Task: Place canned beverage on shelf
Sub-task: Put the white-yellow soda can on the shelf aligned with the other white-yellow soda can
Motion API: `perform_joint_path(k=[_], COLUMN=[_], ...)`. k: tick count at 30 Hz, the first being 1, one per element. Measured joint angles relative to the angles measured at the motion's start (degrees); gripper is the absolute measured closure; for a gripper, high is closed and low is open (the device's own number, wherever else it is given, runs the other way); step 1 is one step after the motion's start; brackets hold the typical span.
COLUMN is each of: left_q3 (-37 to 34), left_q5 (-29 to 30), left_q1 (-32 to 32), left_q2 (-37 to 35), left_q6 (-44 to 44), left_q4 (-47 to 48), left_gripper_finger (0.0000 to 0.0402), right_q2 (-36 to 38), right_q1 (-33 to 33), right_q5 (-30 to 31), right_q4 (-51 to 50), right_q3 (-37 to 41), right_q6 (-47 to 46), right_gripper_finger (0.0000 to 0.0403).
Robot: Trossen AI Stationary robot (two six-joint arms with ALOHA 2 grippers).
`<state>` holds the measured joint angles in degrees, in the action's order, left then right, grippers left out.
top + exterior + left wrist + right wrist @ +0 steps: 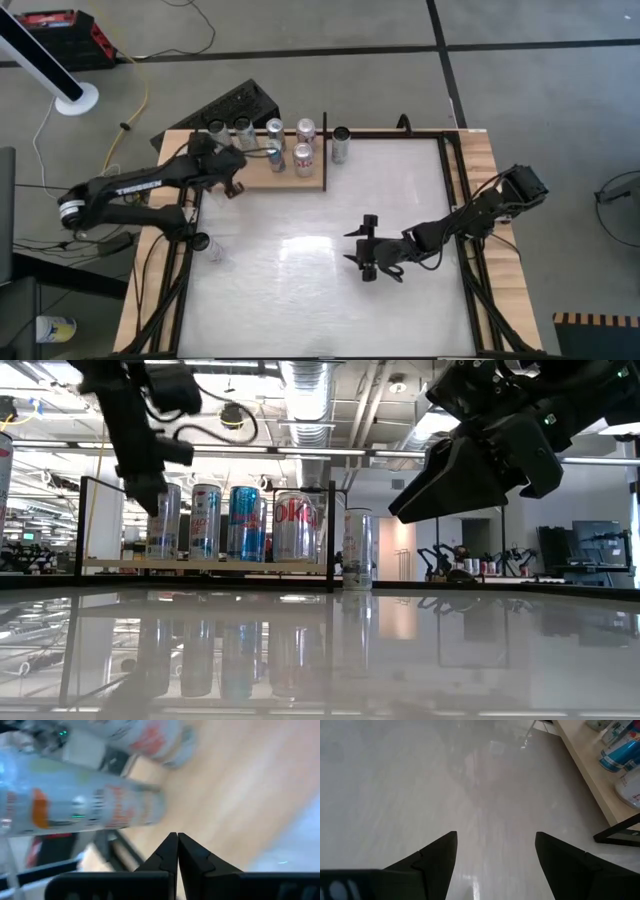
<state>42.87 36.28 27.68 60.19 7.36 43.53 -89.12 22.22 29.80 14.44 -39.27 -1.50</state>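
Observation:
The shelf [255,178], a wood-grain board edged by black bars, lies at the table's far left and carries several upright cans [290,145] on their bases. One slim canned beverage [341,143] stands on the white tabletop just right of the shelf, also seen in the low view [357,550]. My left gripper [236,186] hangs shut over the shelf's near left part; in its wrist view the shut gripper [177,840] holds nothing, with a can [75,805] beyond it. My right gripper [365,250] stands open above the bare tabletop; the gripper [495,837] has nothing between its fingers.
A black case [225,105] sits on the floor behind the shelf. Black bars [447,200] and wooden strips [490,220] run along the table's sides. Cables [205,245] trail at the left edge. The white tabletop [290,280] lies bare between the two grippers.

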Motion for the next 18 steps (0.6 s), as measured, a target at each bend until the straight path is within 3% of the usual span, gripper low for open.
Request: perform_joint_path(k=[10,18], left_q3=[0.0,0.0], left_q5=[-15.8,-25.5], left_q1=[-14.3,-24.1], left_q2=[-13.8,-19.7], left_q6=[-10.7,-17.7], left_q4=[-0.2,-1.0], left_gripper_finger=[0.0401,0.0401], right_q2=[0.0,0.0], right_q1=[0.0,-0.3], right_q5=[0.0,0.5], right_q4=[4.4,5.6], right_q3=[0.0,0.0], right_q6=[-0.1,-7.7], right_gripper_finger=[0.0112,0.0112])
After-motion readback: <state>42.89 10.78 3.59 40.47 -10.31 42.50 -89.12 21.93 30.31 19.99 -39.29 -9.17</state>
